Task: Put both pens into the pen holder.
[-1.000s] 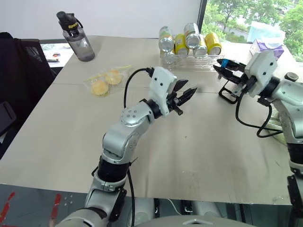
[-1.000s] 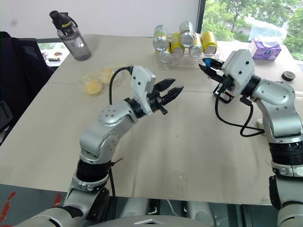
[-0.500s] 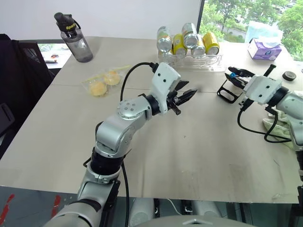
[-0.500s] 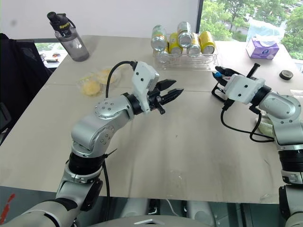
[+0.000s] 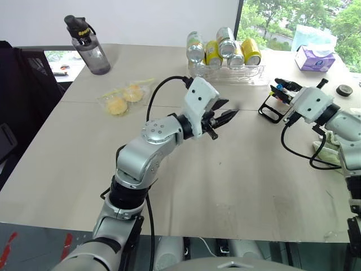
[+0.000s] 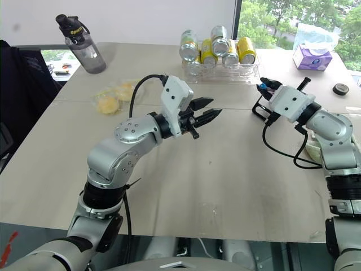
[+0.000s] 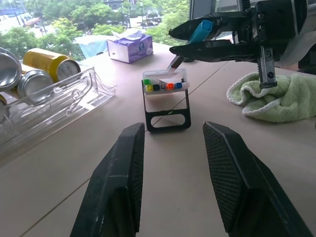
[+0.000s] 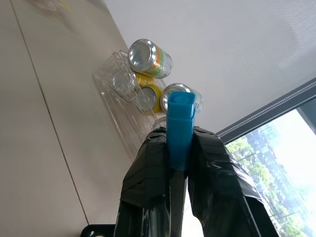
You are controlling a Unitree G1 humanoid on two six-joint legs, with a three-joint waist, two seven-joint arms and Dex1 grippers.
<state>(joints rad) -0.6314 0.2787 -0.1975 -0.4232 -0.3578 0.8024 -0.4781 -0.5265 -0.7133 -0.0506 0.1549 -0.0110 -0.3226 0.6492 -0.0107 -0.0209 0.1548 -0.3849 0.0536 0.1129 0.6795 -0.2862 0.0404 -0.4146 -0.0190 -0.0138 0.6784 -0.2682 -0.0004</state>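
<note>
1. So, the blue-capped pen (image 8: 179, 129) is pinched between the closed fingers of the right gripper (image 6: 265, 88), at the right side of the right eye view, with the light-blue cap poking out past the fingertips.

2. The pen holder (image 7: 167, 103) is seen in the middle of the left wrist view as a small black slanted frame on the table (image 5: 237, 180), with a row of coloured marker ends (green, orange, blue and so on) sitting along its top. In the head views it is found at the right, just under and beside the right gripper.

3. The held pen is carried just above the holder, not yet dropped in, as far as can be judged. No contact between pen and frame can be made out.

4. The left gripper (image 5: 225, 116) is parked mid-frame over bare table with its fingers partly apart and nothing gripped. It is pointed toward the holder, well apart from it.

5. The magenta-capped pen can't be picked out anywhere, so whether it is already stowed can't be told.

6. Progress guess: one pen is picked up and brought to the holder, but lowering and release are left. The second pen's status is unknown.

7. Off to the top of the frame, cans in a clear tray (image 5: 228, 72) and a water bottle (image 5: 90, 45) are left alone.
</note>
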